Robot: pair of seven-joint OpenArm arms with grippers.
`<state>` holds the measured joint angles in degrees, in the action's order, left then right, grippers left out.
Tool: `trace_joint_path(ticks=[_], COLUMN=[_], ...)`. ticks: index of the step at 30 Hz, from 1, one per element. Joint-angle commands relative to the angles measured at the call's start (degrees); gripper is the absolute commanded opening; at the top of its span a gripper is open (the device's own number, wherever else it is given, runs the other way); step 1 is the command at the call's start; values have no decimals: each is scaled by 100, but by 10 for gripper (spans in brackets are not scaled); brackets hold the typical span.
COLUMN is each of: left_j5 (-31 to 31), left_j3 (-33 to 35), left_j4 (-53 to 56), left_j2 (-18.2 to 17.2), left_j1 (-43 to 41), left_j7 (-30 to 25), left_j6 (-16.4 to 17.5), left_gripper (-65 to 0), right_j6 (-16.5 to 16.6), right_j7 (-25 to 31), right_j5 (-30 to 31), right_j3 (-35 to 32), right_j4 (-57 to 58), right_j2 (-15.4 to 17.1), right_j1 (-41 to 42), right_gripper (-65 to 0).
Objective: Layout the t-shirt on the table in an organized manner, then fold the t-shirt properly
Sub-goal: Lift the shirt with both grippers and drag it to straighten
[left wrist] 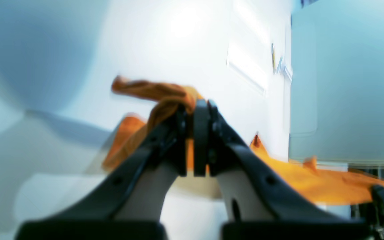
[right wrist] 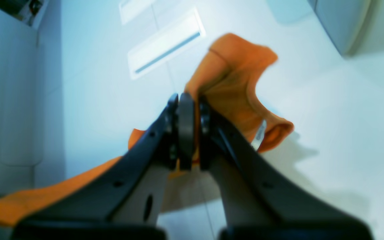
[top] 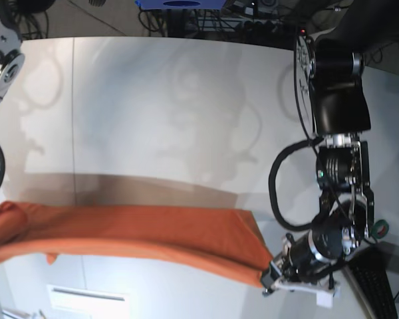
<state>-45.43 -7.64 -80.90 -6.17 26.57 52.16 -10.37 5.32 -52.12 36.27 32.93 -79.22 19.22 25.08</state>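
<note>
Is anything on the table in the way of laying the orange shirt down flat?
Nothing visible is. Both the left gripper and right gripper already pinch the t-shirt, stretched between them, and the table looks bare.

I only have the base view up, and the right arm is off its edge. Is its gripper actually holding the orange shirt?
Observer: Yes. In the right wrist view the right gripper is shut on the bright orange cloth t-shirt.
Operator: And the left one?
Observer: The left gripper is shut on a bunched fold of cloth too.
Operator: Any label showing?
Observer: A small white strip sits inside a rolled opening beside the right gripper; too blurred to read.
</note>
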Motion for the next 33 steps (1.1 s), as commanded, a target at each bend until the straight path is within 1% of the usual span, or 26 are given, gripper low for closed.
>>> trace_joint_path(ticks=[1,3,5,8,10,13,15,18,21,25,29,30,33], left_j5=[-138,-138,-138,-147,-165,-174,-174,-174,-174,-147,-138,-156,-174], left_j3=[12,12,12,12,12,12,12,12,12,12,-40,-40,-5], left_j4=[33,455,851,1255,1308,1185,974,543,139,-151,-160,-169,-178], left_j2=[42,103,209,244,244,244,226,200,191,182,-20,-81,-266], left_j1=[477,987,1471,2069,2262,2174,1761,943,38,-1202,-2178,-2371,-3004], left_j7=[-130,-139,-148,-385,-473,-482,-482,-482,-482,-491,-535,-614,-974], left_j6=[101,101,101,101,101,101,101,101,101,110,110,110,110], left_gripper=[-650,-650,-650,-650,-650,-650,-650,-650,-650,-650,-650,-650,-650], right_j6=[0,-9,-9,-9,-9,-9,-9,-9,26,44,44,52,70], right_j7=[205,293,618,1032,1040,1005,873,891,1005,1515,2113,2236,2605], right_j5=[70,70,70,70,70,78,78,87,96,87,87,87,87], right_j3=[-36,-167,-352,-756,-827,-818,-809,-800,-730,-405,-431,-431,-405], right_j4=[50,454,718,876,797,568,313,14,-30,76,454,551,788], right_j2=[210,333,482,737,851,922,922,851,561,69,-125,-212,-344], right_j1=[406,863,1171,1593,1742,1637,1268,494,-262,-1431,-2398,-2583,-3110], right_gripper=[-650,-650,-650,-650,-650,-650,-650,-650,-650,-650,-650,-650,-650])
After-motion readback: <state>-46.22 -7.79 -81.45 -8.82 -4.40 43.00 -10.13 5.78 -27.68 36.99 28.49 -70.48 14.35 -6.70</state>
